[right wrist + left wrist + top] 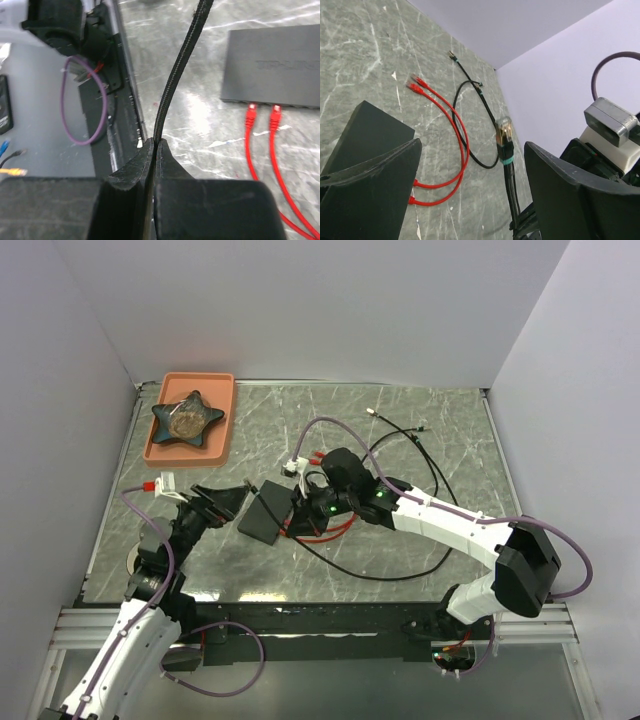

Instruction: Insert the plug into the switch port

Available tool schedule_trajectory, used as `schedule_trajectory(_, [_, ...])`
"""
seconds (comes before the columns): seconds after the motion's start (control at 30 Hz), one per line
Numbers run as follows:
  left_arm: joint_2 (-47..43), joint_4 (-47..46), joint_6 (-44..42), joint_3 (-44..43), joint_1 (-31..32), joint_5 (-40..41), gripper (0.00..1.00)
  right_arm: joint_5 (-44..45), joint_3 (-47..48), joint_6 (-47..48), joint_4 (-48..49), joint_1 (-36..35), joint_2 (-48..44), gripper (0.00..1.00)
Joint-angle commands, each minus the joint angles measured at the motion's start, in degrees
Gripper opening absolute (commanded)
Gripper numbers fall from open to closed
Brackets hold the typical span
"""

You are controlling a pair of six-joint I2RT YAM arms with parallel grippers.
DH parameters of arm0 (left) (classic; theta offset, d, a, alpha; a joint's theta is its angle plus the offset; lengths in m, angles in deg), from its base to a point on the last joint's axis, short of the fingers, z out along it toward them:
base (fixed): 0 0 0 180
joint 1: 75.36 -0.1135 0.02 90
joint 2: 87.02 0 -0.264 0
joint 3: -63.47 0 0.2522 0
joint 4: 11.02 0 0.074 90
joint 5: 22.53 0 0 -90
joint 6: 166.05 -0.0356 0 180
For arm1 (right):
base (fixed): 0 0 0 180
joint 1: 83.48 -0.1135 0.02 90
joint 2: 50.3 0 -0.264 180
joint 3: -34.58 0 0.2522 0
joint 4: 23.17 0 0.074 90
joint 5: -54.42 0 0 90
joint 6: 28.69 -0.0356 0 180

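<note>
White-shelled arms, black joints, purple cables, green lights, matte-black pincer fingers.

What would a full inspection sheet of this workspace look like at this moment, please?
Surface: grey marbled table.
Job's things: switch lying flat, two red cables plugged into its ports; clear plug on the end of the black cable, not inserted.
Clutter: orange tray holding a star-shaped dish.
Tools: left tool open, near the switch; right tool shut on the black cable.
Cables: red cables loop on the table; black cable trails across it.
Surroundings: plain pale walls.
</note>
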Motion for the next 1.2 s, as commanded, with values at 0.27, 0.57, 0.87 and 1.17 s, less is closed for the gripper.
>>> schedule_trajectory(0.27, [0.5,-12.96,-1.01,1.06,-0.24,-9.07,0.77,-11.25,1.98,2.91,1.13,-0.88,0.36,0.0])
schedule_trajectory(0.57, [0.77,-12.35,-2.24,0.27,-0.24,-9.96,0.31,-11.43,2.42,2.47,1.39,-1.14,0.71,0.0])
schedule_trajectory(0.87, [-0.03,-9.02,-0.84,-1.14,-0.15,-7.68,0.01,-3.36,3.48,1.85,0.34,-1.23,-1.65,0.18])
schedule_trajectory(1.17, [2.6,1.97,2.94,-5.88,-0.15,-2.23,0.01,19.76,7.69,2.02,-1.51,-6.4,-3.61,0.93])
